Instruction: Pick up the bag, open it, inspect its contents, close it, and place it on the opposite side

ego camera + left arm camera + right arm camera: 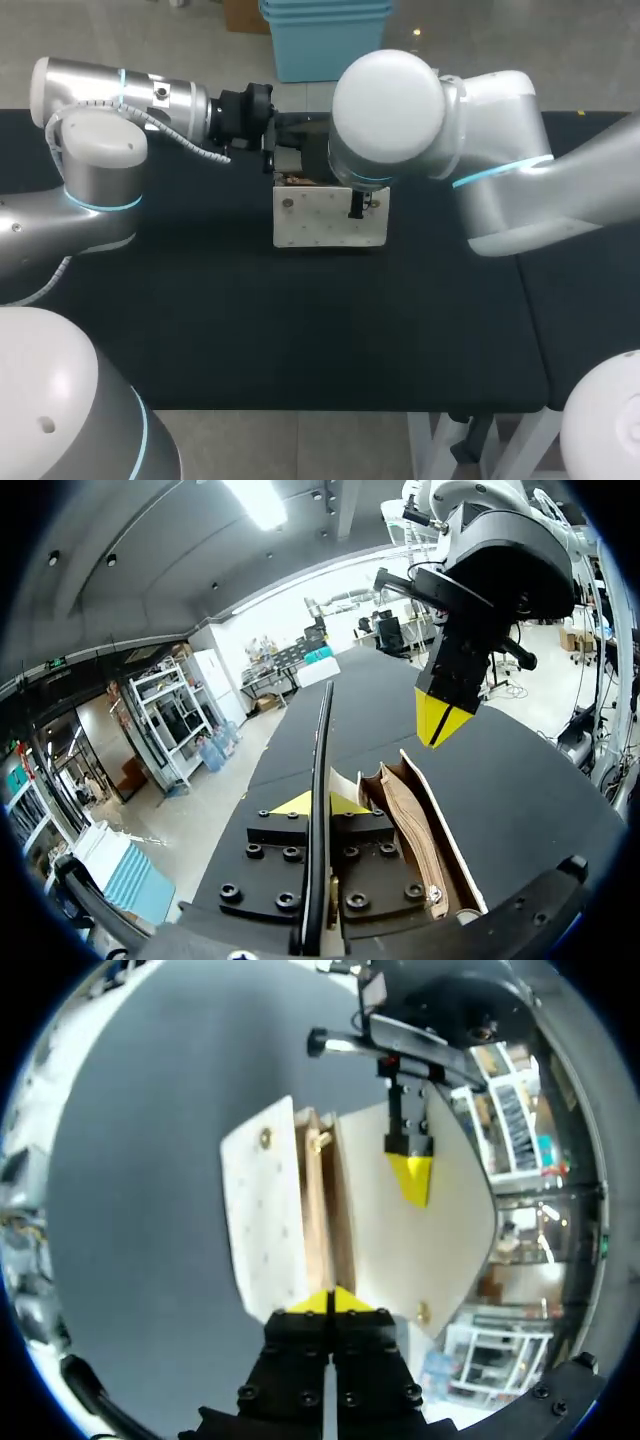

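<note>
Robotics lab: storage shelves [165,705], black worktable [300,330]

Silver-grey left arm [95,170] and right arm [500,130] wear white domed caps and cyan rings; left gripper [318,802] and right gripper [330,1302] are black, yellow-tipped.

Cream-white bag [320,225], speckled on the front panel with sparse tiny greyish dots. Tan-brown along its open inner edges and lining, like raw leather. Small brass-gold studs on the cream flaps. Plain matt black table cover [300,330], the same shade from edge to edge. Glossy white and brushed silver-grey on the left arm [100,150] and the right arm [500,110], each banded by a thin glowing cyan ring. Black body on the left gripper [318,802], studded with dark round screw heads, ending in 2 bright yellow tips. Same black body and 2 bright yellow tips on the right gripper [330,1302].
</note>
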